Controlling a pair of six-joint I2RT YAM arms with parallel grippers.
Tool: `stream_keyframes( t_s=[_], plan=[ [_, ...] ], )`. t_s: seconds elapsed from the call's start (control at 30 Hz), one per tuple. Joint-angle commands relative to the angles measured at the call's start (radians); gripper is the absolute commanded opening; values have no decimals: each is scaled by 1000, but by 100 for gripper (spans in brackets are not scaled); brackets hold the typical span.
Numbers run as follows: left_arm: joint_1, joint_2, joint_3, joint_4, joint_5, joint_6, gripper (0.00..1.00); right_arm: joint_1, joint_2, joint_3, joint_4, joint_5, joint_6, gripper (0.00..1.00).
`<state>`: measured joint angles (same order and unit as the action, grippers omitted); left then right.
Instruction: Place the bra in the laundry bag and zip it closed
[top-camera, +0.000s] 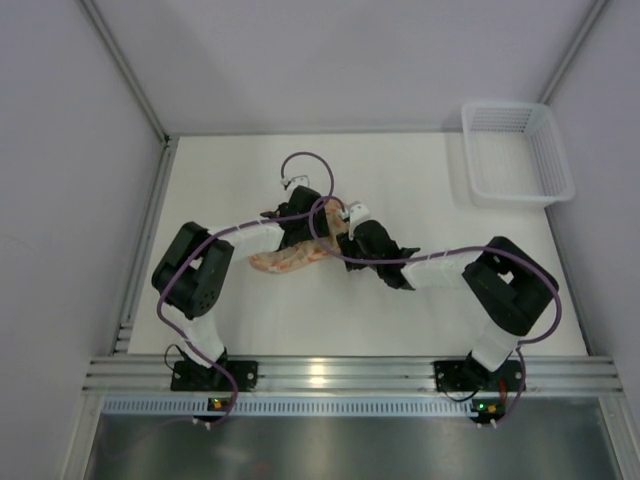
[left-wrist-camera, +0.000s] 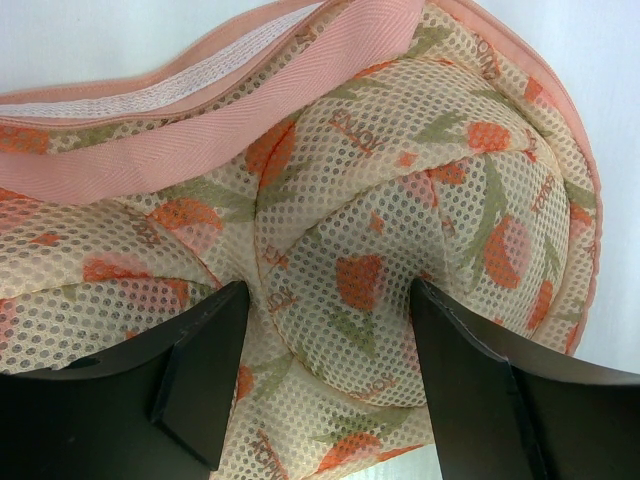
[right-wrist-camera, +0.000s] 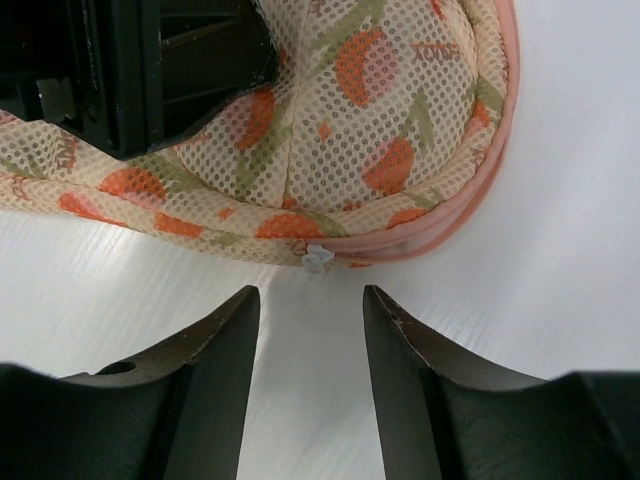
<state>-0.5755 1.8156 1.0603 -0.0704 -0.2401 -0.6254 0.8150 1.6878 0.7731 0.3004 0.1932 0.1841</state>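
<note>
Lying in the middle of the table (top-camera: 420, 190), the laundry bag (top-camera: 290, 258) sits between the two grippers. The left gripper (left-wrist-camera: 325, 300) is over its patterned top, fingers spread wide on either side of a rounded bulge, against the mesh but not pinching it. The right gripper (right-wrist-camera: 310, 300) is just beside the bag's pink rim, partly open and holding nothing, with the small white zipper pull (right-wrist-camera: 318, 258) just ahead of its gap.
</note>
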Motion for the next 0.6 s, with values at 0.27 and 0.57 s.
stream_keyframes(
  t_s=[0.27,0.57],
  plan=[
    [0,-4,-39,-28,12,16,71,10,93,86,77,57,-2,35],
    [2,-15,-51,-19,9,23,71,6,122,63,153,52,-2,10]
  ],
)
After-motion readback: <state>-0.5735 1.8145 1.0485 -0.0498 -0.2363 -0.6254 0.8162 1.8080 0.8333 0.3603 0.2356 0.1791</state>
